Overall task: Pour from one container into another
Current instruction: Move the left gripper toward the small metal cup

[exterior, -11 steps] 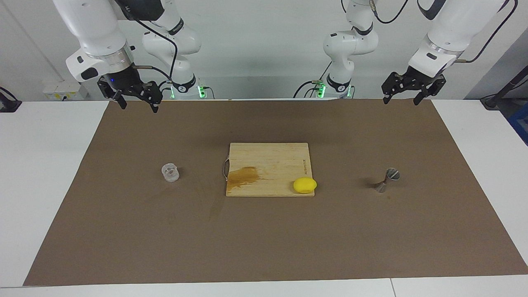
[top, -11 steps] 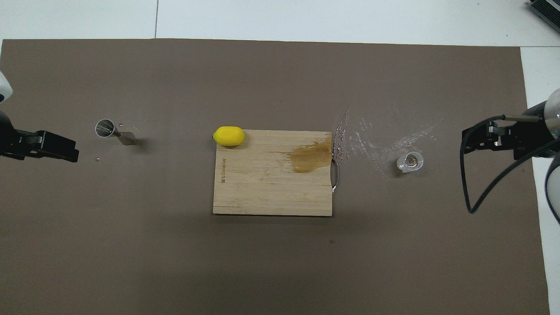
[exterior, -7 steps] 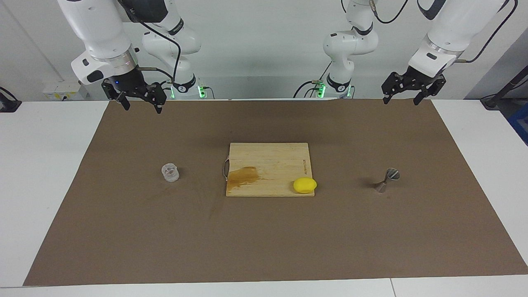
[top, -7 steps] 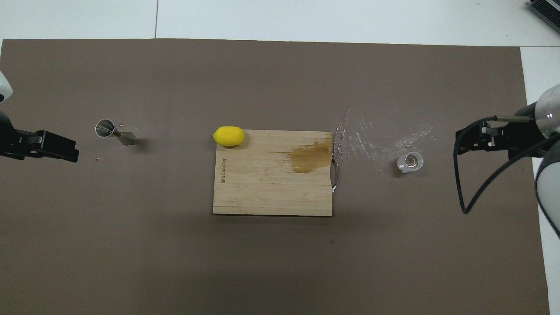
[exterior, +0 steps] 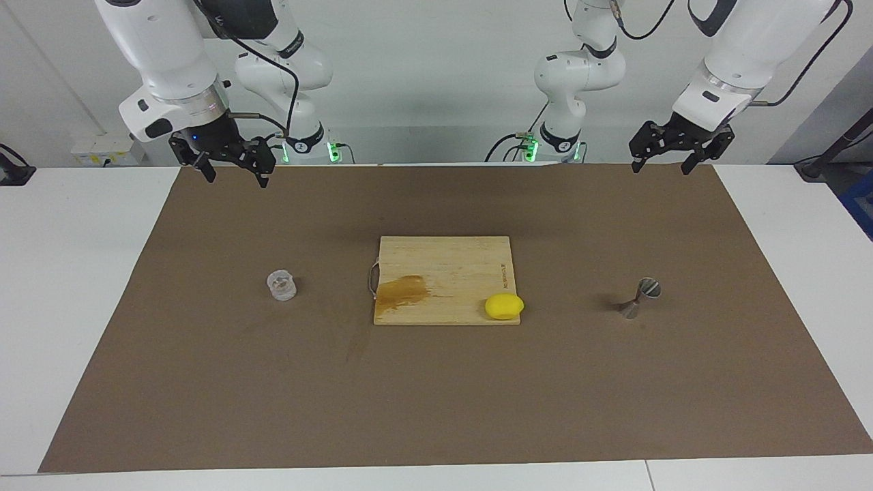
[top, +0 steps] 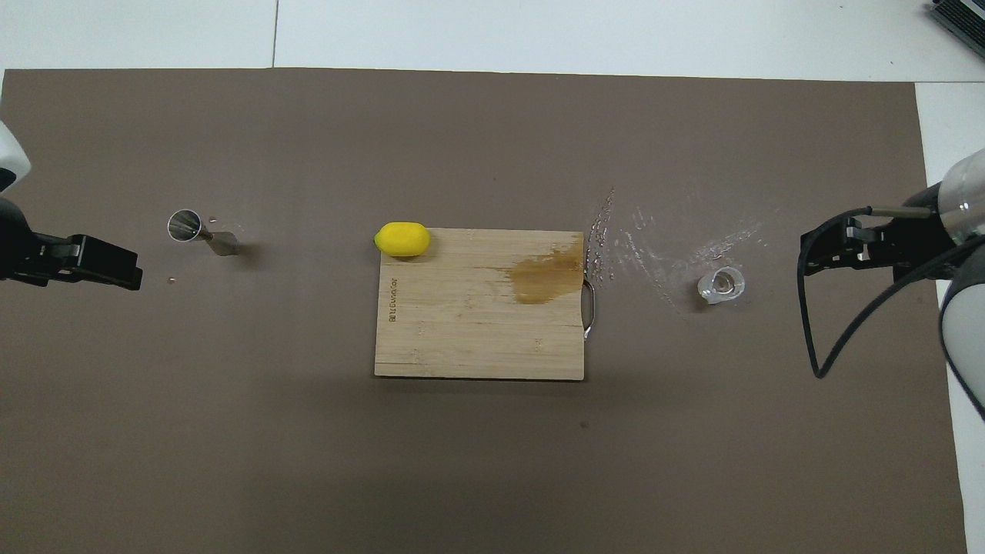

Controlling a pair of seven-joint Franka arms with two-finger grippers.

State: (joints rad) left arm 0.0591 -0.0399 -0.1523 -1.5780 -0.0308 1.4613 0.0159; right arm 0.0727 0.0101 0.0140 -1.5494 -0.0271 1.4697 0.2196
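The clear glass tumbler (exterior: 281, 285) stands on the brown mat toward the right arm's end; it also shows in the overhead view (top: 721, 285). The silver jigger (exterior: 640, 299) stands on the mat toward the left arm's end and shows from above as well (top: 202, 233). My right gripper (exterior: 234, 167) hangs open and empty high over the mat's edge at the tumbler's end (top: 827, 250). My left gripper (exterior: 659, 167) hangs open and empty high over the mat's edge at the jigger's end (top: 100, 265). Neither touches anything.
A wooden cutting board (exterior: 450, 262) lies mid-mat between the two vessels, with a brown stain (exterior: 404, 290) and a yellow lemon (exterior: 504, 306) at its corner. Wet splashes (top: 654, 242) mark the mat between board and tumbler.
The right gripper has barely moved. The left gripper has barely moved. Tumbler, jigger, board and lemon are unmoved.
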